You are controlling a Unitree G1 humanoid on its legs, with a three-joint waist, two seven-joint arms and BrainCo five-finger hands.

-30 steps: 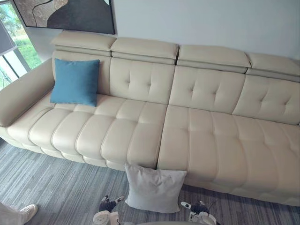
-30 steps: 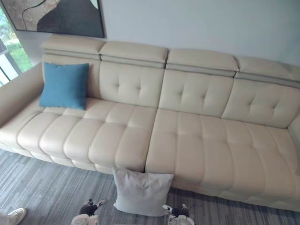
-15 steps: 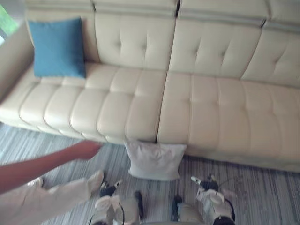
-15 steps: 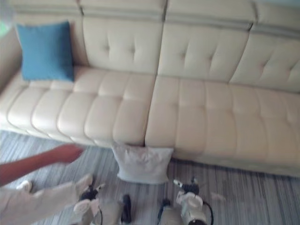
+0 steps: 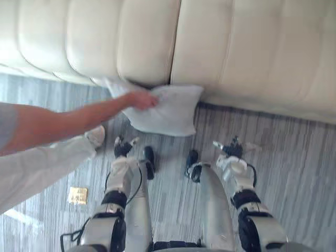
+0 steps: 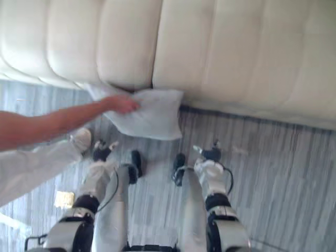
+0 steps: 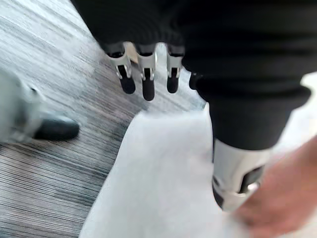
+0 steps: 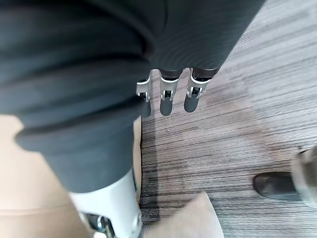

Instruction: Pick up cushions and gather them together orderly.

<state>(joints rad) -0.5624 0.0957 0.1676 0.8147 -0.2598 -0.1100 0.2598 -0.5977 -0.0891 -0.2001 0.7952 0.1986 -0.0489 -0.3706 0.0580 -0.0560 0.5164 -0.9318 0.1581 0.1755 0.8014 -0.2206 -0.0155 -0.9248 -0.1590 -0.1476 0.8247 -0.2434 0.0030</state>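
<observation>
A pale grey cushion stands on the floor, leaning against the front of the cream sofa. A person's hand reaches in from the left and grips the cushion's upper left edge. My left hand hangs low just below the cushion, fingers straight and holding nothing; the cushion and the person's hand lie right past its thumb. My right hand hangs to the right of the cushion above the carpet, fingers relaxed and empty.
The person's white trouser leg and shoe stand close on my left. A small yellowish square lies on the grey striped carpet. The sofa front runs across the far side.
The camera has tilted down, so the blue cushion and sofa back have left the picture. The person's hand has moved right and taken hold of the grey cushion, which is now skewed.
</observation>
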